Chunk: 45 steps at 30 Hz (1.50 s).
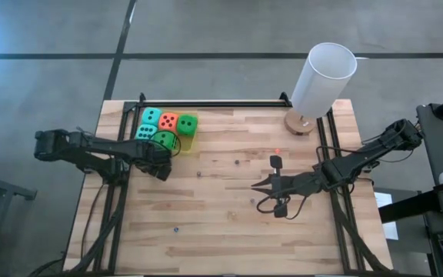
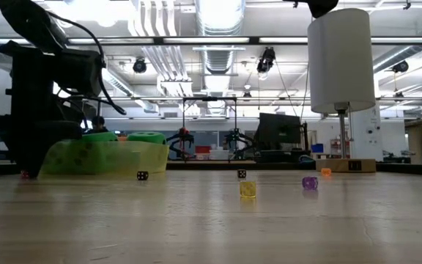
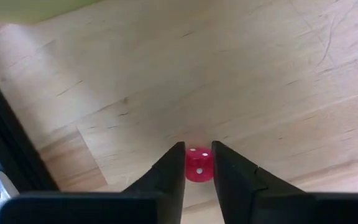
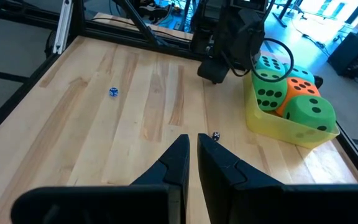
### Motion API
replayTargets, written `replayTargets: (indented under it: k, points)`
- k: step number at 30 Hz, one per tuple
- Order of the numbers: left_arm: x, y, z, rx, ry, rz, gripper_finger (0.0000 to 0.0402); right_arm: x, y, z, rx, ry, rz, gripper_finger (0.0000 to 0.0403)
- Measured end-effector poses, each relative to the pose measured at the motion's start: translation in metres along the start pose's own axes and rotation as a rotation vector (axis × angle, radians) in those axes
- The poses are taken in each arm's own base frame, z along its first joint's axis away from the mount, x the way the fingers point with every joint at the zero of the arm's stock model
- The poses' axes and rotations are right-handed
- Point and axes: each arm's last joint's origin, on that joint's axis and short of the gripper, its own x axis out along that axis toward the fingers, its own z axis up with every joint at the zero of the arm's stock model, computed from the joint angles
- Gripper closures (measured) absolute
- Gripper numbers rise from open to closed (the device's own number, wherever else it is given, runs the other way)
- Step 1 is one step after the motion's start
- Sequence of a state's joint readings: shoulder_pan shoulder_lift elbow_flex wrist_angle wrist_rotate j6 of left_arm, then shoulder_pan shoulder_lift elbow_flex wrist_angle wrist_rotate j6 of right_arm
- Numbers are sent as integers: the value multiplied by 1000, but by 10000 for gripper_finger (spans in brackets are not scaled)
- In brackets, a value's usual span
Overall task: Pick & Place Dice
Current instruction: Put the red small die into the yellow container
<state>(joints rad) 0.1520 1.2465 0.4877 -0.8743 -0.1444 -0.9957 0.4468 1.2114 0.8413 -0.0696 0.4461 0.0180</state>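
Note:
Several soft dice, teal, orange-red and green, sit in the translucent yellow tray at the table's far left. Just in front of the tray my left gripper points down at the table, shut on a tiny red die that is far smaller than the soft ones. My right gripper hovers shut above the table's middle right, holding nothing, its fingers aimed toward the tray. My left gripper pinches the tiny red die's two opposite side faces between its two fingertips, coming from above and pointing down. The die rests on the wooden table, pips up. How far back between the fingers it reaches, I cannot tell.
Tiny loose dice lie scattered on the wood: black, black, yellow, purple, orange and blue. A white lamp on a wooden base stands at the far right. Black rails run along both table sides.

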Motion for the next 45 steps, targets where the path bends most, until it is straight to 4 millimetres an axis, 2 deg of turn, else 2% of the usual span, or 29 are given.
replayTargets:
  k: [5,20,29,37,45]
  points:
    - [0,0,0,1,2,3,350,0,0,0,-2,0,0,374]
    - [-4,-2,2,5,10,-4,347,0,0,0,-2,0,0,374]
    - [-42,-26,18,59,-75,-144,347,0,0,0,-2,-1,0,374]
    - [-82,-48,22,115,-163,-274,347,0,0,0,1,0,0,374]
    - [-111,-57,34,144,-358,-289,348,0,0,0,0,0,0,374]
